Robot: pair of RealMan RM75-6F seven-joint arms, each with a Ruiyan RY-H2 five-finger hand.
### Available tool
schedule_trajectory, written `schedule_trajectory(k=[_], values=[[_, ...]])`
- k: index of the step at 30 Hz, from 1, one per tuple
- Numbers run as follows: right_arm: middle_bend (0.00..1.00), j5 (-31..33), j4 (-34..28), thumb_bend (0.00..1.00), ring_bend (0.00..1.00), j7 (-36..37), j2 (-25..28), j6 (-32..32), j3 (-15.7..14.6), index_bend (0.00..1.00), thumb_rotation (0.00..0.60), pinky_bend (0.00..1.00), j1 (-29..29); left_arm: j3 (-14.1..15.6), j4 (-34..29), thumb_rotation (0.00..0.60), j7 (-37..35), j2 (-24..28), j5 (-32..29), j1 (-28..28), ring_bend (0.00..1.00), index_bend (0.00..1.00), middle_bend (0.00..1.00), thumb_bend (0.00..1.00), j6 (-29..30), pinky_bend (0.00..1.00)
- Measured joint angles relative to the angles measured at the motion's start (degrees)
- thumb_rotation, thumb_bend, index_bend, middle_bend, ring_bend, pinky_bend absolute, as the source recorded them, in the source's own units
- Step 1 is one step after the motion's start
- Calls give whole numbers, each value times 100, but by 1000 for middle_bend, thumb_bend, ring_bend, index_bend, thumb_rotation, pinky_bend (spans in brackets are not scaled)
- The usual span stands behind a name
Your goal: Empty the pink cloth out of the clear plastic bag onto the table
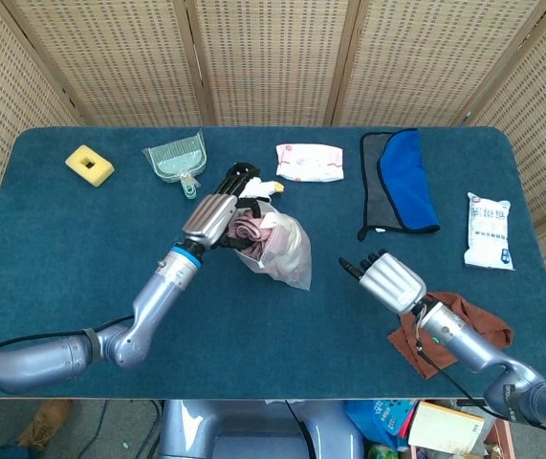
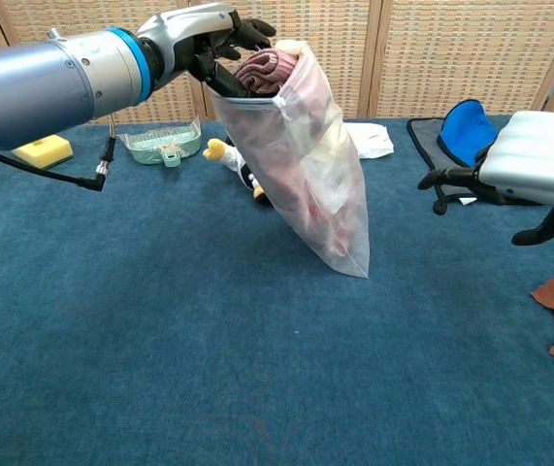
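Reference landmark: the clear plastic bag (image 1: pixel 277 251).

Well left of the bag, a yellow sponge (image 1: pixel 89 164) lies on the blue table (image 1: pixel 62 249). A green dustpan (image 1: pixel 178 160) lies nearer, to the bag's upper left.

The left hand (image 1: pixel 217 215) grips the bag at its open mouth and holds it raised and tilted; in the chest view only the lower corner meets the table. The pink cloth (image 2: pixel 267 68) sits inside the bag, bulging at the mouth beside the fingers. A stuffed toy (image 2: pixel 243 165) lies behind the bag.

A white packet (image 1: pixel 309 161) lies above and right of the bag.

Right of the bag, the right hand (image 1: pixel 387 280) hovers empty, fingers spread, apart from the bag. A brown cloth (image 1: pixel 469 320) lies further right.
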Motion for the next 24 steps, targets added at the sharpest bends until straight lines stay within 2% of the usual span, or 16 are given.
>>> schedule_trajectory(k=[4,10,19,24], values=[[629,-622,731,22,612,-101,-265,342,-165,165,600,700,89,-10,-49,600,40,30,-102,-48,0,720,0,413,-31,0],[646,-1030,1540,0,627,-274,-771,411,-265,165,600,740,292,6,-147,600,63,46,-216,-91,0,720,0,413,-32,0],[663,-1571,1943,0,639,-711,-1256,239,-399,171,600,752,747,-6,-247,600,122,88,-359,-195,0,719,0,413,-22,0],[664,-1674,2065,0,639,-843,-1428,102,-461,177,600,756,872,-3,-282,600,83,81,-458,-222,0,720,0,412,-53,0]])
